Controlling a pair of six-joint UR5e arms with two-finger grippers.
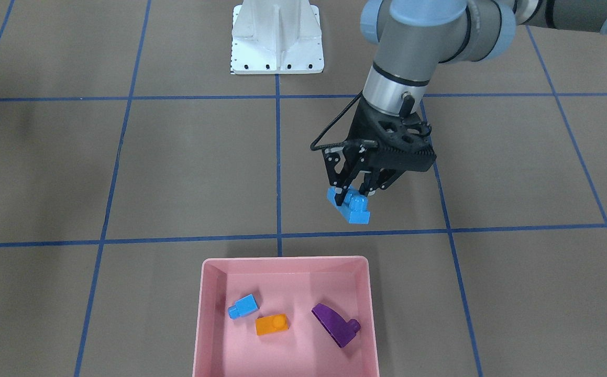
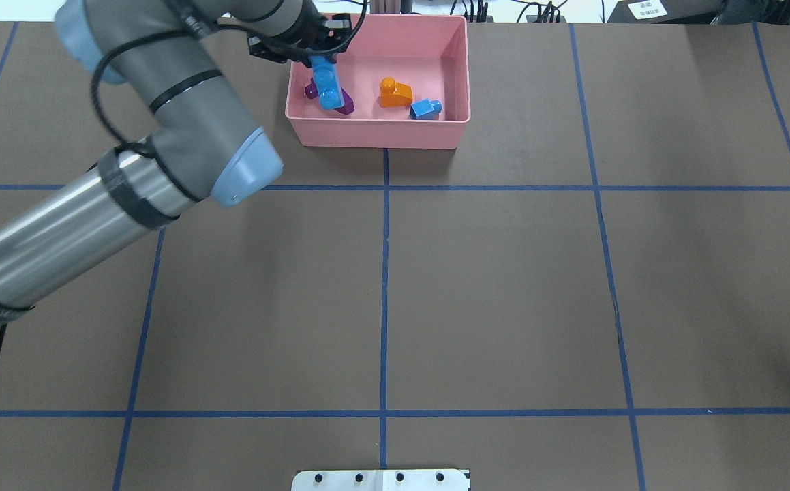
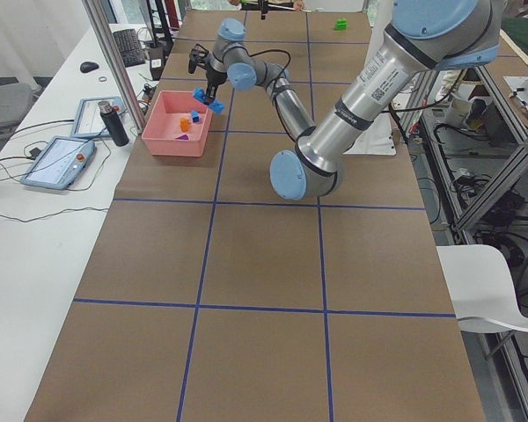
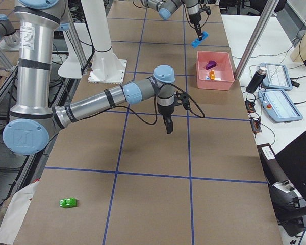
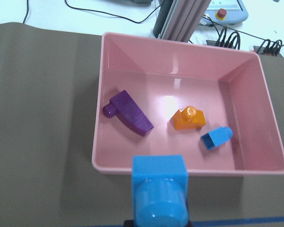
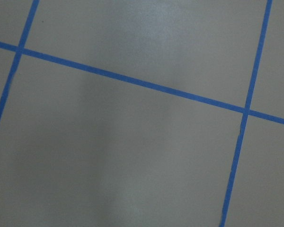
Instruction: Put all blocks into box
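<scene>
Left gripper (image 1: 354, 192) pinches the long blue block (image 1: 358, 213), raised just short of the box (image 1: 282, 258); green block (image 4: 68, 202) lies near the table's (image 4: 153, 204) right-end corner; whether the right gripper (image 4: 169, 128) is spread cannot be told.

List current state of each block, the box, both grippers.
long light-blue block, held aloft just short of box
small light-blue block, in box
orange block, in box
purple block, in box
green block, on table, far from box
box, upright, holds three blocks
left gripper, shut on long light-blue block
right gripper, over table, open/shut unclear
</scene>
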